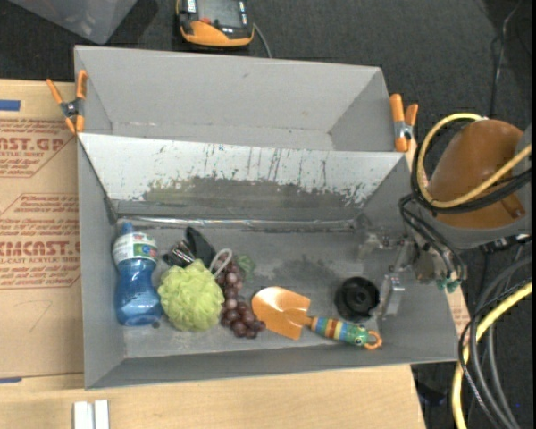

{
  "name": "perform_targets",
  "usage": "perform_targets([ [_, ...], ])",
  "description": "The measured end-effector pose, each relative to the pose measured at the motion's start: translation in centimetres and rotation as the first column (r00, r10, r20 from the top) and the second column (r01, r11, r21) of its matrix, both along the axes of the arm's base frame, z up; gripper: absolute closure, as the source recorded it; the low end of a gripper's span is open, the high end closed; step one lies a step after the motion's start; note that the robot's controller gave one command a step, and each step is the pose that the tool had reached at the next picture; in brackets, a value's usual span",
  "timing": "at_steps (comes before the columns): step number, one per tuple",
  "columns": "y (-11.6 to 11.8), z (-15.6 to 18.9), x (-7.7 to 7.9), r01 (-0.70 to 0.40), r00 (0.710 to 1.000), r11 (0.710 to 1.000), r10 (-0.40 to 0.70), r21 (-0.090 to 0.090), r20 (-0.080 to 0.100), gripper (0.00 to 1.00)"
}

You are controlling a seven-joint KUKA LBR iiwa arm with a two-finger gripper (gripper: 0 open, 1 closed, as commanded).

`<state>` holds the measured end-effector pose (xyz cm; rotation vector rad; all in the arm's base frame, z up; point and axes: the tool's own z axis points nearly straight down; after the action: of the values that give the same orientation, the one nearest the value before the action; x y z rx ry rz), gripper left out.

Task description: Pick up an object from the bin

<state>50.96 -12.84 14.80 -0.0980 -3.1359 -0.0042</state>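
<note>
bin (250,155) w/ bottle (136,280), grapes (238,307), scoop (284,311)

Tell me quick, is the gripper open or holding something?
Gripper: cannot be told; it is at the right end of the bin, beside a black round thing.

Open floor in the centre and upper part of the bin (277,248); clutter along the lower edge.
Blocked at lower left by a blue bottle (136,280), black clip (189,247), green puff (192,298) and dark grapes (237,307), packed close in a row. Further right, an orange toy shovel (290,313) lying flat. Narrow gap between shovel and black round cap (357,298), hemmed in at right by the gripper (395,286).
</note>
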Motion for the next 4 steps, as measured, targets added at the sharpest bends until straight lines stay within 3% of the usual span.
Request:
perform_targets([
  [1,0.8,-0.2,0.0,-0.001,1.0,1.0,0.001,-0.006,0.017,0.0],
  [2,-2.0,-7.5,-0.6,-0.428,0.904,0.904,0.428,0.0,0.002,0.0],
  [3,-0.5,-6.2,-0.1,-0.351,0.936,0.936,0.352,-0.01,0.019,0.0],
  [4,-2.6,-7.6,-2.1,-0.382,0.924,0.924,0.382,-0.009,0.019,1.0],
])
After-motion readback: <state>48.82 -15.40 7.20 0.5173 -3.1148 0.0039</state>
